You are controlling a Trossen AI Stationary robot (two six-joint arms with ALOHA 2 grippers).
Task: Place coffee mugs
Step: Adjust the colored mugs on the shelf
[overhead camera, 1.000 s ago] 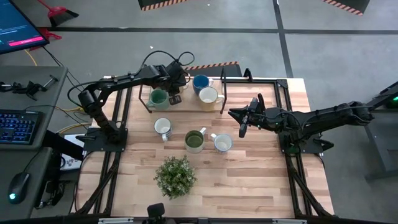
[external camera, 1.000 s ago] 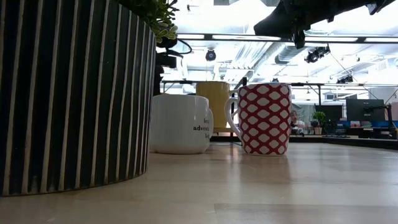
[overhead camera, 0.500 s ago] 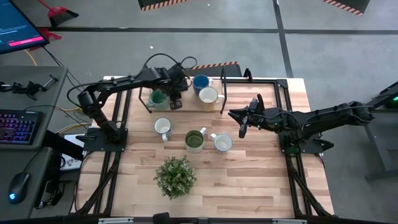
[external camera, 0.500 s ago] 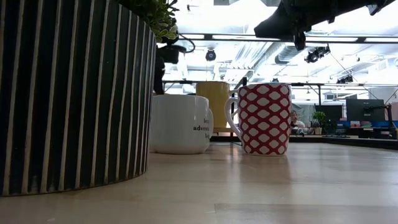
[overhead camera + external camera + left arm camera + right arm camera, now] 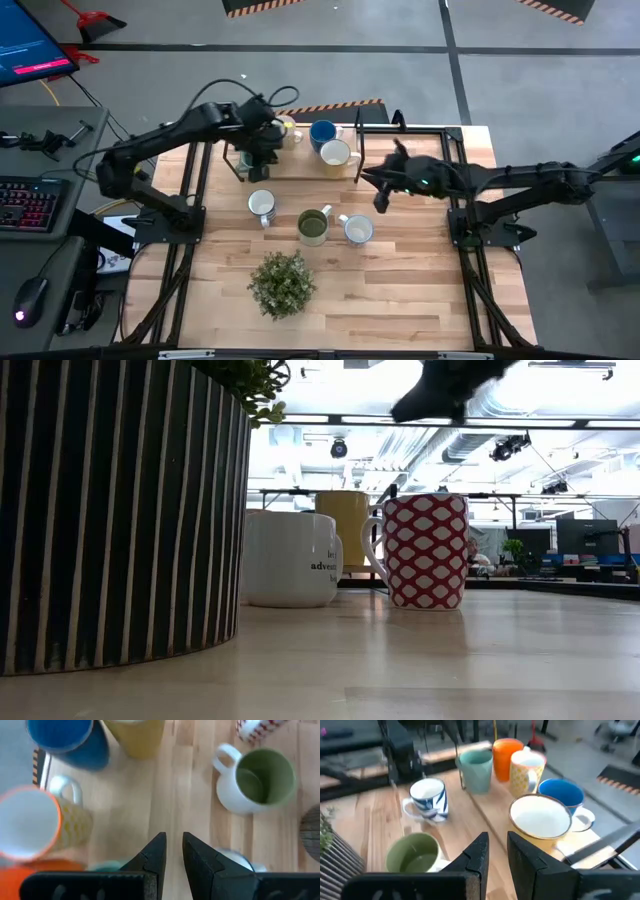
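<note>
Both pairs of jaws stand slightly apart with a narrow gap between the dark fingers, and neither grips anything. Seen from above, the left gripper (image 5: 262,150) hangs over the far left of the wooden table (image 5: 420,290), above a small raised rack (image 5: 300,165) where several mugs cluster. On or beside that rack sit a blue mug (image 5: 322,132), a yellow mug with a white inside (image 5: 335,154), a white mug with a yellow pattern (image 5: 287,128), and a teal mug (image 5: 247,158) mostly hidden under the left gripper. The right wrist view adds an orange mug (image 5: 507,751) standing behind the teal one. Nearer the middle of the table stand three more mugs in a row: a white mug with blue markings (image 5: 262,205), a white mug with an olive-green inside (image 5: 313,226), and a red-and-white patterned mug (image 5: 358,231). A bushy potted plant (image 5: 282,283) stands near the front edge. The left arm reaches in from the left side, its elbow raised and its wrist bent down over the rack. The right arm stretches almost flat from the right side, its right gripper (image 5: 381,193) hovering above the table just right of the rack and beyond the patterned mug. From table height, the plant's striped pot fills the left side.
</note>
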